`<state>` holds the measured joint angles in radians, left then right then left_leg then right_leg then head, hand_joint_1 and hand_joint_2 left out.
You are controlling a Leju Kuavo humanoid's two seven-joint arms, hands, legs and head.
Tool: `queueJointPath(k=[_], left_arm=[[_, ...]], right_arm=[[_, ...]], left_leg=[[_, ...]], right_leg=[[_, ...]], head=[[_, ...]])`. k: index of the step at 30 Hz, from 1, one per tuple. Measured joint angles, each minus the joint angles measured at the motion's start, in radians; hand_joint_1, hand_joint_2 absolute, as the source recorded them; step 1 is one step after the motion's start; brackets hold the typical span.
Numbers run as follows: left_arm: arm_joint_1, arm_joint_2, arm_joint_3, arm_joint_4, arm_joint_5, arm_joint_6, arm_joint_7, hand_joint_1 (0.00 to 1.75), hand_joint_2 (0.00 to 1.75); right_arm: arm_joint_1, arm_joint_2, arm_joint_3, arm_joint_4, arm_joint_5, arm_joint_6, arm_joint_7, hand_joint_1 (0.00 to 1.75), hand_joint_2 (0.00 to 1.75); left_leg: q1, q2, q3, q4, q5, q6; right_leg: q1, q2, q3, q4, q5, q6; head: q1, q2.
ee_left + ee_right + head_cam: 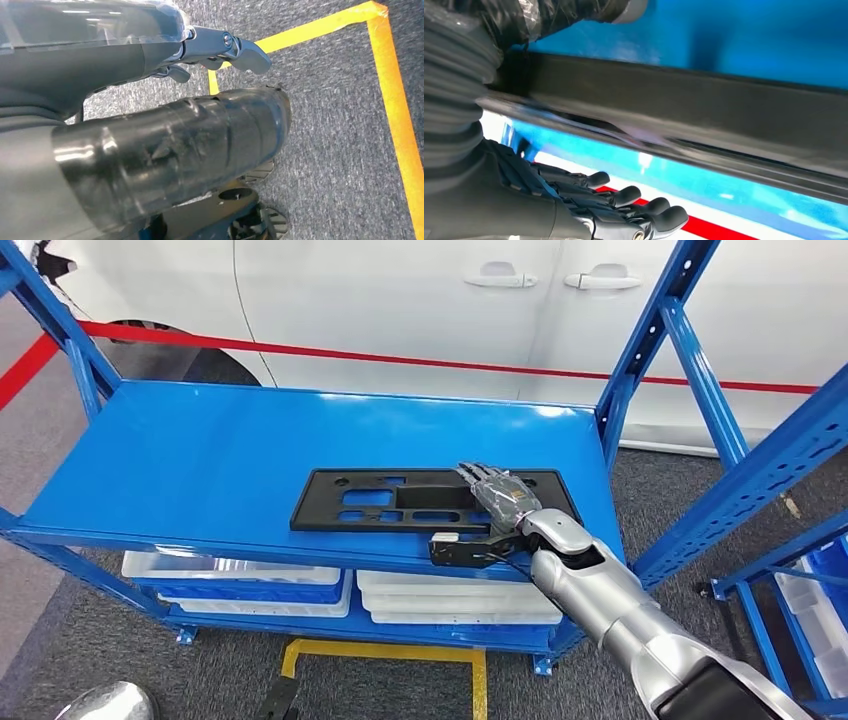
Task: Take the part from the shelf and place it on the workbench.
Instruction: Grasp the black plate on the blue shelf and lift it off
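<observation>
- One black flat part (430,500) lies on the blue shelf (200,460), near its front edge. The right robot hand (497,502) rests on the part's right portion, fingers stretched over the top, thumb at the part's near side; a firm grasp cannot be told. White bins (240,575) sit on the lower level; a white car (400,300) stands behind.
- Left wrist view: left robot hand (220,47) hangs over grey carpet (325,125) with yellow tape (395,110), fingers only slightly bent, holding nothing.
- Right wrist view: right robot hand fingers (624,197) extended beside the part's dark edge (684,105).

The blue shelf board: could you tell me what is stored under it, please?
Under the shelf board, white and blue trays sit on a lower level; the board covers their contents.
</observation>
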<state>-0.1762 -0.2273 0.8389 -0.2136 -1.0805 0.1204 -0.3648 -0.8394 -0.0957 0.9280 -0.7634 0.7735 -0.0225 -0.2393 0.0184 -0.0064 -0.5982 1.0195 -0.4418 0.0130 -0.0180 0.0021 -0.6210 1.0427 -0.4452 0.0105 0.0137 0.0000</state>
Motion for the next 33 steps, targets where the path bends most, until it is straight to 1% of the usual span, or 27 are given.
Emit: queueJointPath(k=[1,3,4,5,6,7,8,9,10,11,12,13,14,15,18,19,20,21,23,24,25,26,27,29,30,32,33], left_arm=[[0.000,0.000,0.000,0.000,0.001,0.001,0.000,0.00,0.00],[0.000,0.000,0.000,0.000,0.002,0.001,0.000,0.00,0.00],[0.000,0.000,0.000,0.000,0.002,0.002,0.000,0.00,0.00],[0.000,0.000,0.000,0.000,0.002,0.002,0.000,0.00,0.00],[0.000,0.000,0.000,0.000,0.002,0.002,0.000,0.00,0.00],[0.001,0.000,0.000,0.000,0.002,0.002,0.000,0.00,0.00],[0.001,0.001,0.000,0.000,0.002,0.002,0.000,0.00,0.00],[0.002,0.001,0.000,0.000,0.003,0.002,0.000,0.00,0.00],[0.003,0.001,0.000,0.000,0.003,0.002,0.000,0.00,0.00],[0.003,0.001,0.000,0.000,0.003,0.002,0.000,0.00,0.00],[0.003,0.001,0.000,0.000,0.003,0.002,0.000,0.00,0.00],[0.003,0.001,0.000,0.000,0.003,0.002,0.000,0.00,0.00],[0.002,0.002,0.000,0.000,0.003,0.002,0.000,0.00,0.00],[0.002,0.002,0.000,0.000,0.004,0.002,0.001,0.00,0.00],[0.005,0.003,0.000,0.000,0.006,0.004,0.002,0.00,0.00],[0.005,0.003,0.000,0.000,0.006,0.005,0.003,0.00,0.00],[0.004,0.003,0.000,0.000,0.007,0.006,0.003,0.00,0.00],[0.003,0.003,0.000,0.000,0.007,0.006,0.003,0.00,0.00],[0.003,0.003,-0.001,0.000,0.008,0.007,0.004,0.00,0.00],[0.004,0.003,-0.001,0.000,0.008,0.007,0.004,0.00,0.00],[0.004,0.003,-0.001,0.000,0.008,0.007,0.005,0.00,0.00],[0.005,0.003,-0.001,0.000,0.009,0.007,0.005,0.00,0.00],[0.005,0.003,-0.001,0.000,0.009,0.006,0.005,0.00,0.00],[0.004,0.003,-0.001,0.000,0.010,0.006,0.005,0.00,0.00],[0.004,0.003,-0.002,0.000,0.011,0.006,0.005,0.00,0.00],[0.005,0.003,-0.002,0.000,0.012,0.006,0.005,0.00,0.00],[0.005,0.003,-0.002,0.000,0.012,0.006,0.005,0.00,0.00]], right_arm=[[-0.001,0.000,0.000,0.002,0.002,-0.003,0.000,0.00,1.75],[-0.003,0.000,-0.004,0.006,0.005,-0.007,0.000,0.00,1.75],[-0.004,0.000,-0.006,0.007,0.007,-0.007,0.001,0.01,1.75],[-0.005,0.000,-0.008,0.009,0.008,-0.008,0.002,0.04,1.75],[-0.005,0.000,-0.008,0.011,0.008,-0.008,0.002,0.19,1.75],[-0.005,0.000,-0.009,0.013,0.009,-0.008,0.003,0.56,1.75],[-0.004,0.000,-0.009,0.015,0.010,-0.008,0.003,0.96,1.75],[-0.002,0.000,-0.009,0.017,0.011,-0.008,0.003,1.34,1.75],[-0.001,0.000,-0.009,0.018,0.013,-0.010,0.003,1.63,1.75],[0.000,0.000,-0.009,0.020,0.016,-0.013,0.003,1.69,1.75],[0.000,0.000,-0.010,0.022,0.019,-0.017,0.003,1.71,1.75],[0.000,0.000,-0.010,0.023,0.022,-0.021,0.003,1.74,1.75],[0.000,0.000,-0.011,0.024,0.024,-0.024,0.003,1.75,1.75],[0.001,-0.001,-0.012,0.025,0.026,-0.027,0.004,1.75,1.75],[0.003,-0.001,-0.020,0.025,0.036,-0.041,0.006,1.75,1.75],[0.003,-0.002,-0.023,0.025,0.039,-0.044,0.006,1.75,1.75],[0.003,-0.002,-0.026,0.025,0.042,-0.047,0.006,1.75,1.75],[0.004,-0.003,-0.029,0.025,0.043,-0.049,0.005,1.75,1.75],[0.013,-0.004,-0.031,0.025,0.047,-0.054,0.005,1.75,1.75],[0.021,-0.005,-0.033,0.025,0.050,-0.057,0.005,1.75,1.75],[0.028,-0.006,-0.035,0.024,0.053,-0.061,0.005,1.75,1.75],[0.033,-0.006,-0.038,0.021,0.056,-0.066,0.005,1.75,1.75],[0.035,-0.006,-0.042,0.017,0.058,-0.071,0.004,1.75,1.75],[0.038,-0.008,-0.053,0.004,0.063,-0.087,0.005,1.75,1.75],[0.042,-0.008,-0.059,-0.005,0.069,-0.098,0.007,1.75,1.75],[0.055,-0.008,-0.071,-0.031,0.088,-0.124,0.015,1.75,1.75],[0.064,-0.009,-0.079,-0.047,0.102,-0.139,0.024,1.75,1.75]], left_leg=[[-0.001,0.000,0.000,0.000,0.000,-0.005],[0.001,0.001,0.002,0.001,-0.004,-0.016],[0.003,0.001,-0.003,0.017,-0.017,-0.021],[0.003,0.002,-0.019,0.053,-0.040,-0.024],[0.004,0.002,-0.045,0.112,-0.072,-0.026],[0.004,0.002,-0.078,0.183,-0.104,-0.028],[0.004,0.002,-0.108,0.247,-0.127,-0.029],[0.004,0.002,-0.127,0.284,-0.134,-0.029],[0.004,0.002,-0.126,0.282,-0.120,-0.028],[0.004,0.002,-0.107,0.240,-0.091,-0.025],[0.003,0.002,-0.074,0.170,-0.054,-0.021],[0.001,0.002,-0.039,0.099,-0.027,-0.015],[-0.001,0.002,-0.013,0.044,-0.009,-0.010],[-0.004,0.002,0.001,0.011,-0.003,-0.007],[-0.005,0.002,0.007,-0.006,0.001,0.003],[-0.003,0.004,0.010,-0.012,0.004,0.009],[0.000,0.005,0.013,-0.018,0.007,0.014],[0.002,0.007,0.015,-0.021,0.009,0.018],[0.001,0.007,0.015,-0.022,0.010,0.022],[0.001,0.007,0.015,-0.022,0.010,0.022],[0.001,0.006,0.015,-0.020,0.009,0.021],[0.002,0.006,0.015,-0.018,0.008,0.020],[0.002,0.005,0.015,-0.014,0.005,0.017],[0.001,0.003,0.011,-0.003,-0.003,0.008],[-0.001,0.003,0.008,0.001,-0.005,0.003],[-0.003,0.002,0.005,0.002,-0.004,-0.007],[-0.001,0.002,0.003,0.002,-0.005,-0.013]], right_leg=[[0.004,0.001,0.002,-0.001,-0.001,-0.006],[0.002,0.002,0.004,-0.005,0.001,-0.021],[0.000,0.001,0.007,-0.008,0.003,-0.029],[-0.002,0.000,0.009,-0.011,0.004,-0.036],[-0.001,-0.001,0.010,-0.012,0.005,-0.042],[0.000,-0.001,0.009,-0.012,0.004,-0.045],[0.002,-0.001,0.009,-0.012,0.004,-0.046],[0.003,-0.001,0.010,-0.012,0.004,-0.047],[0.005,-0.001,0.011,-0.011,0.003,-0.047],[0.006,0.000,0.012,-0.011,0.003,-0.047],[0.006,0.001,0.013,-0.011,0.003,-0.046],[0.008,0.001,0.012,-0.010,0.002,-0.044],[0.010,0.002,0.011,-0.009,0.002,-0.040],[0.011,0.003,0.009,-0.009,0.002,-0.036],[0.010,0.004,0.008,-0.010,0.004,-0.018],[0.010,0.003,0.004,0.001,-0.006,-0.013],[0.009,0.003,-0.008,0.028,-0.025,-0.009],[0.007,0.003,-0.030,0.077,-0.054,-0.006],[0.005,0.003,-0.091,0.206,-0.111,-0.001],[0.003,0.002,-0.113,0.252,-0.122,0.001],[0.001,0.002,-0.119,0.262,-0.114,0.003],[-0.002,0.001,-0.105,0.231,-0.087,0.004],[-0.004,0.000,-0.075,0.168,-0.050,0.003],[-0.003,0.000,-0.016,0.045,-0.005,0.000],[-0.001,0.000,-0.002,0.014,0.001,-0.003],[0.005,0.001,0.000,0.004,-0.002,-0.013],[0.004,0.000,0.000,0.002,-0.001,-0.019]], head=[[0.000,0.000],[0.000,0.000],[-0.001,0.000],[-0.001,0.000],[-0.001,0.000],[-0.001,0.000],[-0.001,0.000],[-0.001,0.000],[-0.001,0.000],[-0.001,0.000],[-0.001,0.000],[-0.001,0.000],[-0.001,0.000],[-0.001,0.000],[-0.001,0.000],[0.000,0.000],[0.000,0.000],[0.001,0.000],[0.001,0.000],[0.002,0.000],[0.002,0.000],[0.002,0.000],[0.002,0.000],[0.001,0.000],[0.001,0.000],[0.000,0.000],[0.000,0.000]])
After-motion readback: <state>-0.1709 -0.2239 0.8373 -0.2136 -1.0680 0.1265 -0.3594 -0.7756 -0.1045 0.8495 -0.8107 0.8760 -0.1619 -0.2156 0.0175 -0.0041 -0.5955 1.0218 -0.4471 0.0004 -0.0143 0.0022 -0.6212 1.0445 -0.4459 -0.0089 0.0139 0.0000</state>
